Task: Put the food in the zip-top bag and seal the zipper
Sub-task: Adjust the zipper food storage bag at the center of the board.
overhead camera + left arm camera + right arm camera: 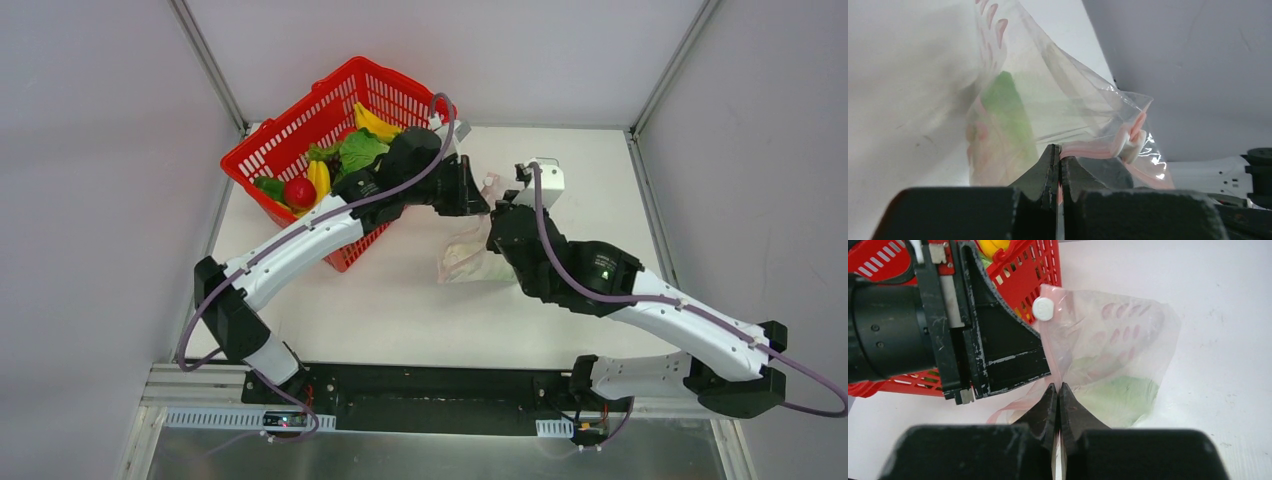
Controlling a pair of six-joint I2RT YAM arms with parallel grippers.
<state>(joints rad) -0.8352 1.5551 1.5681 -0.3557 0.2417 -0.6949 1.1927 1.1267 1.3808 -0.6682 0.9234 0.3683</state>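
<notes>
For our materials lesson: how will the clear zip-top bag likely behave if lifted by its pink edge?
Probably floppy: the zip-top bag is creased and buckled. Likely light, being thin film. The green food inside may slide downward.

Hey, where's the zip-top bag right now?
In the top view, the zip-top bag is mid-table, just right of the red basket. The left gripper and right gripper are both pinched shut on its zipper edge.
</notes>
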